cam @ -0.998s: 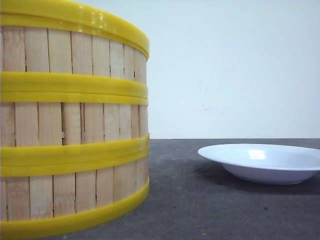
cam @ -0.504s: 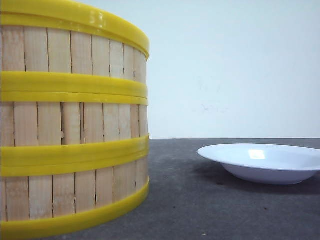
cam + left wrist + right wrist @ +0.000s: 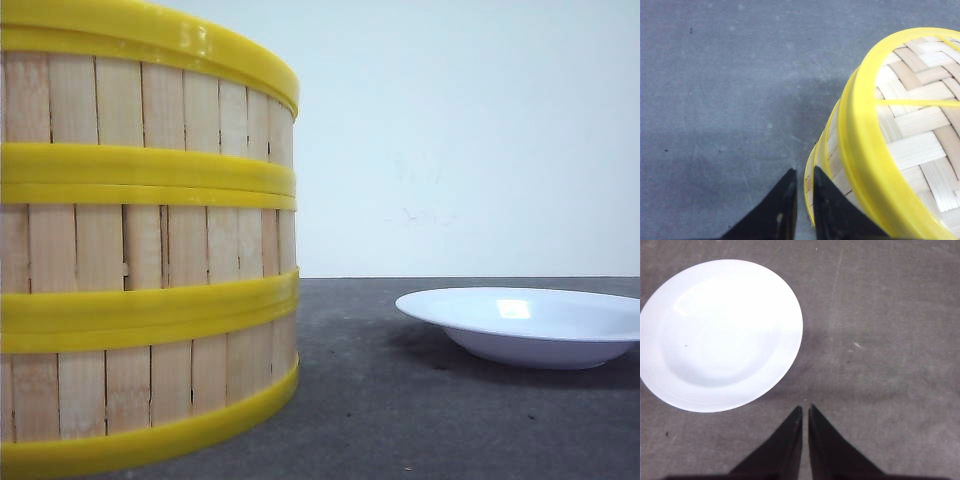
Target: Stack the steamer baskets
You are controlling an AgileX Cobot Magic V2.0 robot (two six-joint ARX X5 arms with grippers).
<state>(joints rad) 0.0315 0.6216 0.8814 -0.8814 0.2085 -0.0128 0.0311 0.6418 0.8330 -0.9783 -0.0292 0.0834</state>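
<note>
Three steamer baskets stand stacked on one another at the left of the front view: the top one (image 3: pixel 140 100), the middle one (image 3: pixel 150 245) and the bottom one (image 3: pixel 150 385). All have pale slat walls and yellow rims. From the left wrist view I look down onto the top steamer basket (image 3: pixel 862 140) and its woven lid (image 3: pixel 920 125). My left gripper (image 3: pixel 804 170) hangs shut and empty above the table, just outside the stack's wall. My right gripper (image 3: pixel 805 407) is shut on nothing over bare table, a short way from the plate.
A white shallow plate (image 3: pixel 520 325) lies on the dark grey table (image 3: pixel 400 420) to the right of the stack; the right wrist view shows the plate (image 3: pixel 720 335) empty. A pale wall rises behind the table.
</note>
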